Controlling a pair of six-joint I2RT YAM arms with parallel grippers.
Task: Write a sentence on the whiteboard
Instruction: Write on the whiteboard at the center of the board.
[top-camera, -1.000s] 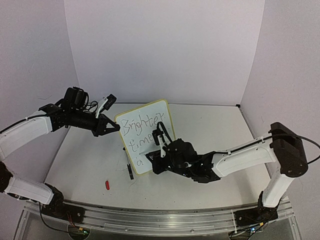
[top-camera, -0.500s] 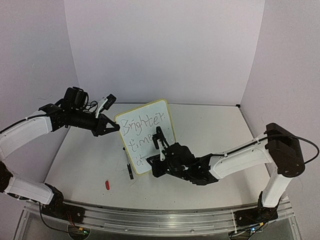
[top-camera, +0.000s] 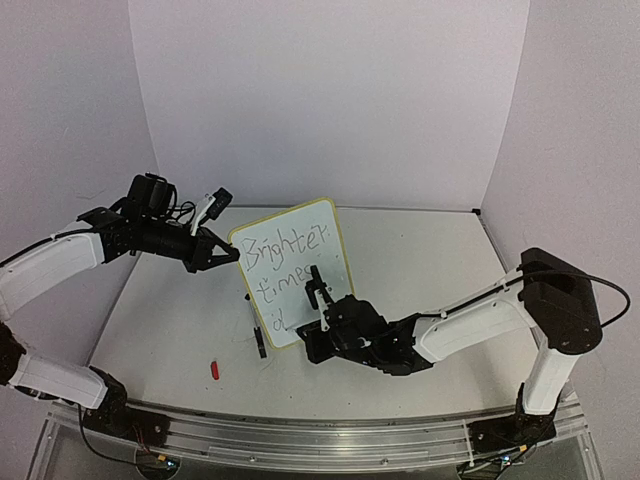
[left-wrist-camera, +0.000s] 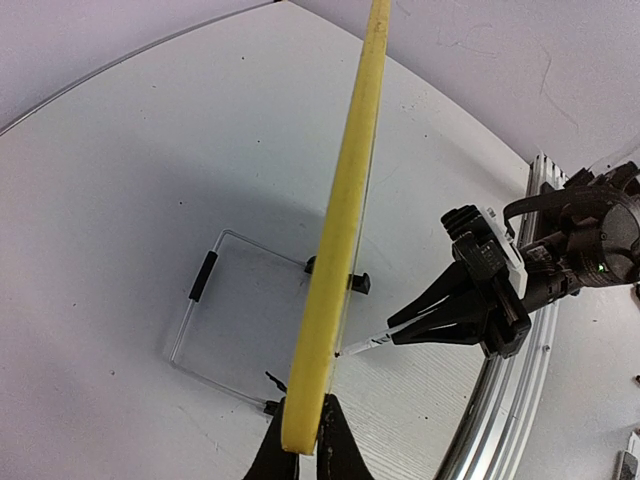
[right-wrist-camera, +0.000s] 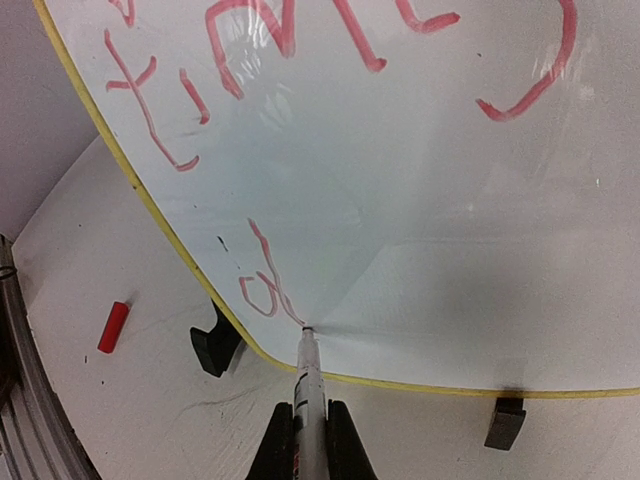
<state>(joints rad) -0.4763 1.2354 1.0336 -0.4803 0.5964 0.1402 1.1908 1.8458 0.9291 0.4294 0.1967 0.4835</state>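
From the overhead view, we see a small rectangular whiteboard with a thin yellow rim, standing tilted near the middle of the white table. The left gripper is clenched on the board's upper left corner, steadying it exactly as it did a second ago. The right gripper has shifted slightly lower on the board. The handwritten sentence reads "Brighter times", and its third line has grown from a lone "a" to a "d" with a fresh stroke as its stem. A small red cap lies on the table, well apart from the board. In the left wrist view, the board shows edge-on as a yellow strip pinched between the left gripper's black fingers, and the right gripper presses a slim white marker against the board's face. In the right wrist view, the right gripper's jaws grasp the marker, whose tip touches the board just above the bottom rim, at the foot of the new stroke; here the writing looks red. We judge that the last word is only begun, so most of it remains to be written.
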